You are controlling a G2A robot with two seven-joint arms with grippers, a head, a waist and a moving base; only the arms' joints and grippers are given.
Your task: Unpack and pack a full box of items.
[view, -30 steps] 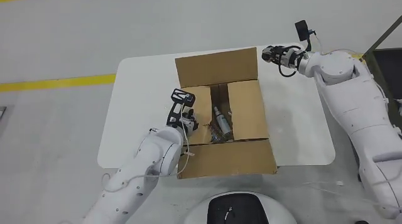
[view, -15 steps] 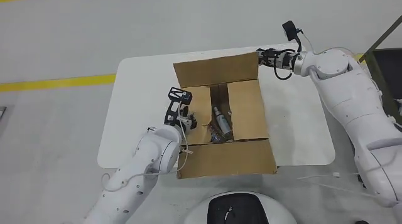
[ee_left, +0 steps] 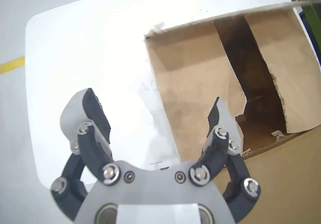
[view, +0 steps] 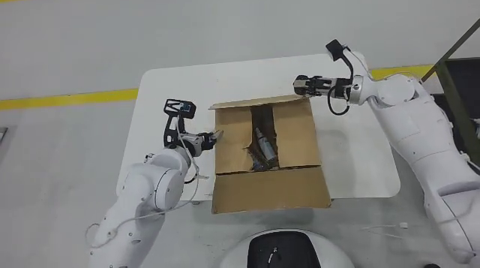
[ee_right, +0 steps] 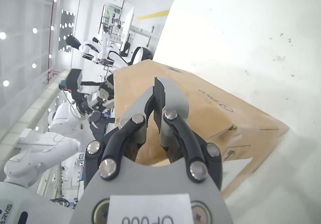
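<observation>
Brown corrugated cardboard box (view: 270, 189) sits on the white, round-cornered table (view: 172, 95), its inner flaps torn ragged. The right hand (ee_right: 156, 89) pinches the far flap (ee_right: 135, 79), which stands on edge. The left hand (ee_left: 152, 96) gapes wide and empty just beside the box's left wall. From above, a bottle (view: 262, 144) lies in the gap between the flaps; the left wrist view shows that gap dark.

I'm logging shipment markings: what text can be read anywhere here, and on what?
Cardboard box, outer face: small dark print and a round mark, too small and tilted to read.
Right gripper mount: white label, print upside down and cut off at the edge.
</observation>
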